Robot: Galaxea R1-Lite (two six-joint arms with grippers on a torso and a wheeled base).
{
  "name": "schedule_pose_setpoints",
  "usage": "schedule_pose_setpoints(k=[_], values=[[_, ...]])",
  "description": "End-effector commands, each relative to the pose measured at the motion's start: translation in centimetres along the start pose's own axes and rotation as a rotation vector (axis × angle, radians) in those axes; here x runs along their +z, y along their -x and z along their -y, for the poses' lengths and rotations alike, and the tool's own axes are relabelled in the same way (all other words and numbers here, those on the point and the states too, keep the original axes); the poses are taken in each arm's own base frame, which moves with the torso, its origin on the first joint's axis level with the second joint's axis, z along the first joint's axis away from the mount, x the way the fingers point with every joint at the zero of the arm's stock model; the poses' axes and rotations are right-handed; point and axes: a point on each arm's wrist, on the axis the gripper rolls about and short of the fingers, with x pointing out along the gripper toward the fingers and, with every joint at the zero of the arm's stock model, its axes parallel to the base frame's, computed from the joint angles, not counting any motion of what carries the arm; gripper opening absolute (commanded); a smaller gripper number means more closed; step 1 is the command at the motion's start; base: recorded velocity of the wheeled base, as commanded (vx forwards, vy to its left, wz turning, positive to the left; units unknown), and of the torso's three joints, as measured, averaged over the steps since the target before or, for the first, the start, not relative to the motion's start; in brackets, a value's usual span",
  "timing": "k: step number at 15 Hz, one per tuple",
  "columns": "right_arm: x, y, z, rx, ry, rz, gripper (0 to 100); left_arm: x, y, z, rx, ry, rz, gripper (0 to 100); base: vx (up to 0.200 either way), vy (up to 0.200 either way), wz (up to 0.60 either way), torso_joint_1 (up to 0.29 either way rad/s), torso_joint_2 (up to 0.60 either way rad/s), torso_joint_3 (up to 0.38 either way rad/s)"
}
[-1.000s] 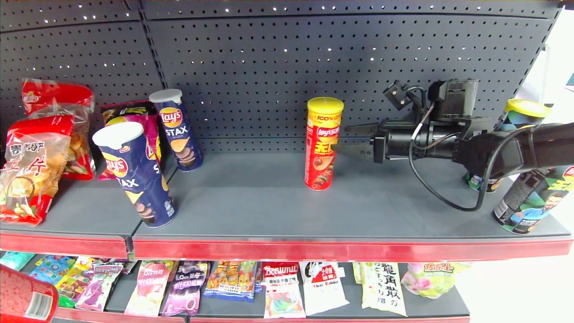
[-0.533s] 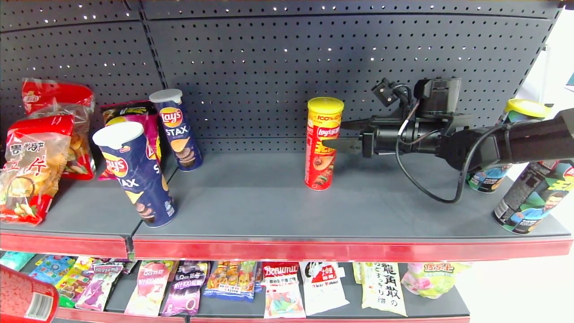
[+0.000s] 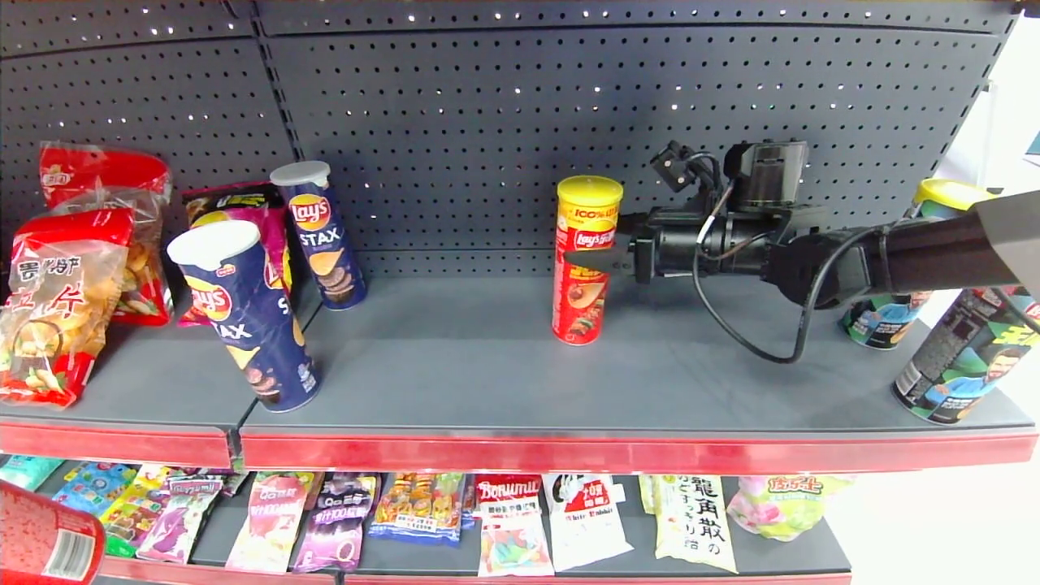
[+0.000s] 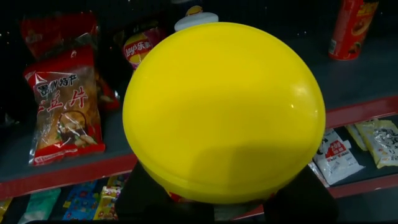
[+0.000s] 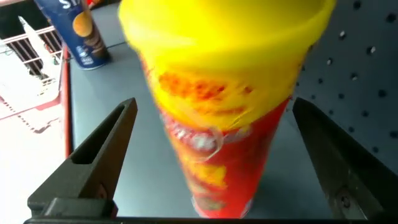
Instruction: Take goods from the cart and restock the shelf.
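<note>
A red chips can with a yellow lid (image 3: pixel 582 284) stands upright in the middle of the grey shelf (image 3: pixel 455 374). My right gripper (image 3: pixel 597 241) comes in from the right at the can's upper half, open. In the right wrist view the can (image 5: pixel 224 124) sits between the two spread fingers (image 5: pixel 99 162), with gaps on both sides. My left gripper (image 4: pixel 217 208) is shut on a second red can, whose yellow lid (image 4: pixel 224 106) faces the left wrist camera. That can's body (image 3: pixel 41 540) shows at the lower left of the head view.
Two blue cans (image 3: pixel 252 317) (image 3: pixel 318 236) stand left of centre, the nearer one tilted. Snack bags (image 3: pixel 57 301) fill the far left. Dark green cans (image 3: pixel 959 357) (image 3: pixel 886 321) stand at the right end. Candy bags (image 3: pixel 504 520) line the lower shelf. A pegboard wall backs the shelf.
My right gripper has moved left along the shelf until its open fingers sit on either side of the red can. The can has not moved.
</note>
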Motion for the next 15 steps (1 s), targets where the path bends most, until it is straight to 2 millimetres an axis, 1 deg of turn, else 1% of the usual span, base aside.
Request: schedule_pose_setpoints(k=[1,4,10,11,13,15], values=[[-0.26,-0.54,0.39,0.002,0.000,-0.001,100,0.02,0.09,0.00,0.002,0.000,0.004,0,0.000,0.000,0.00,0.000,0.00,0.000],[-0.58,-1.03,0.44,0.010,-0.007,-0.008,100,0.03,0.06,0.00,0.000,0.000,0.003,0,0.000,0.000,0.00,0.000,0.00,0.000],[-0.45,-1.32,0.69,-0.009,0.002,0.001,100,0.03,0.06,0.00,0.000,0.000,0.003,0,0.000,0.000,0.00,0.000,0.00,0.000],[-0.42,-1.32,0.72,-0.021,0.007,0.001,0,0.02,0.09,0.00,0.000,0.000,0.005,0,0.000,0.000,0.00,0.000,0.00,0.000],[-0.37,-1.32,0.74,-0.027,0.001,0.000,0,-0.02,0.15,0.01,0.001,0.000,0.006,0,0.000,0.000,0.00,0.000,0.00,0.000],[-0.44,-1.15,0.28,-0.023,-0.007,-0.009,0,-0.03,0.26,0.02,0.003,-0.001,0.010,0,0.000,0.000,0.00,0.000,0.00,0.000]])
